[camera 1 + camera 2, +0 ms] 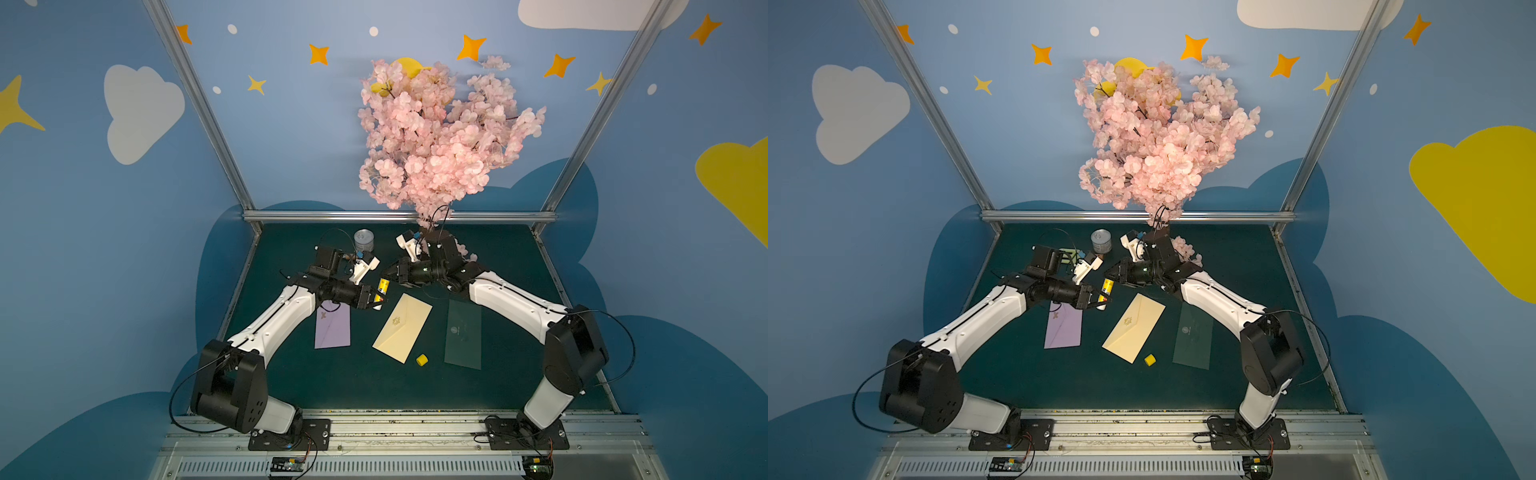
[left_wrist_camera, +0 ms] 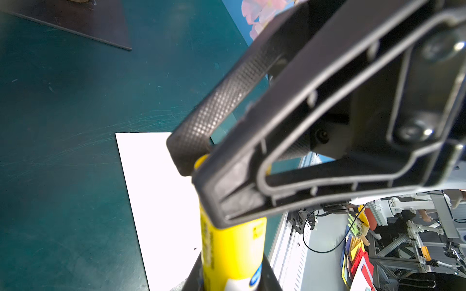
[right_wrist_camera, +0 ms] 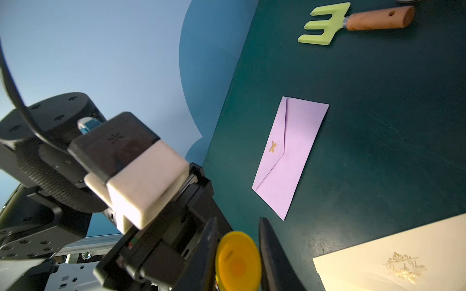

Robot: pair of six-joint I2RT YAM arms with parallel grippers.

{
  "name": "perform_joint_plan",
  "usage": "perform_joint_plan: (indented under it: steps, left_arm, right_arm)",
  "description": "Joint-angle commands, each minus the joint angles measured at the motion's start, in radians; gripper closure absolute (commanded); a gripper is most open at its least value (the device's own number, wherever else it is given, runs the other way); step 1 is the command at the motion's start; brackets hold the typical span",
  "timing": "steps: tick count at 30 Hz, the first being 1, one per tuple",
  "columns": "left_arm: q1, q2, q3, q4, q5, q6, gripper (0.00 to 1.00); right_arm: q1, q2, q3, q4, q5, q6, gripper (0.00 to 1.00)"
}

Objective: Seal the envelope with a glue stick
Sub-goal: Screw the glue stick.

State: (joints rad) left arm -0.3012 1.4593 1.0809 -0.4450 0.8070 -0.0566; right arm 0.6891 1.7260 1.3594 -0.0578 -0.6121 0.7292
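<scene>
Over the table (image 1: 498,386), the left gripper (image 1: 376,299) and right gripper (image 1: 386,277) both squeeze the glue stick (image 1: 383,286), a short bright yellow tube. Close by lies the flat, pale yellow envelope (image 1: 402,327) with a gold mark.

Mat (image 1: 353,386) lies open nearside of the envelope (image 1: 402,328), bar a yellow cap (image 1: 422,360) at its corner; lilac envelope (image 1: 332,328) and green envelope (image 1: 463,334) flank it; left gripper (image 1: 377,299) and right gripper (image 1: 385,276) are just beyond its far corner.

glue stick (image 2: 234,249): glossy yellow plastic; envelope (image 1: 402,328): matt paper; tabletop (image 2: 63,100): matt, scratched; garden fork (image 3: 378,18): wood handle.
</scene>
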Motion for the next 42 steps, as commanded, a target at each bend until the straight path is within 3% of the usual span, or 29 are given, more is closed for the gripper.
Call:
perform_joint_plan:
  steps: [1, 11, 18, 22, 24, 25, 29, 33, 42]
  left_arm:
    - [0.011, 0.007, 0.021, 0.008, 0.066, -0.019, 0.97]
    - [0.037, -0.012, 0.085, -0.041, 0.565, -0.024, 0.98]
    - [0.04, -0.036, 0.074, -0.004, 0.697, -0.058, 0.98]
    - [0.047, -0.054, 0.057, 0.027, 0.685, -0.083, 0.98]
    - [0.06, -0.063, 0.049, 0.026, 0.665, -0.078, 0.98]
    - [0.067, -0.068, 0.046, 0.027, 0.644, -0.074, 0.98]
    - [0.091, -0.083, 0.023, 0.038, 0.528, -0.068, 0.98]
    - [0.091, -0.085, 0.023, 0.005, 0.432, -0.022, 0.97]
    - [0.059, -0.047, 0.033, -0.07, 0.355, 0.05, 0.98]
  right_arm:
    - [0.0, -0.009, 0.004, 0.035, -0.035, -0.031, 0.87]
    - [-0.03, -0.102, -0.146, 0.557, -0.434, 0.07, 0.92]
    - [-0.031, -0.059, -0.17, 0.904, -0.57, 0.291, 0.96]
    - [-0.04, -0.022, -0.172, 1.058, -0.593, 0.414, 0.95]
    - [-0.047, -0.029, -0.172, 1.019, -0.582, 0.39, 0.87]
    - [-0.049, -0.043, -0.171, 0.955, -0.566, 0.346, 0.76]
    - [-0.054, -0.104, -0.129, 0.49, -0.461, 0.075, 0.52]
    - [-0.053, -0.094, -0.084, 0.279, -0.381, 0.001, 0.46]
    - [-0.007, -0.044, -0.061, 0.323, -0.356, 0.036, 0.39]
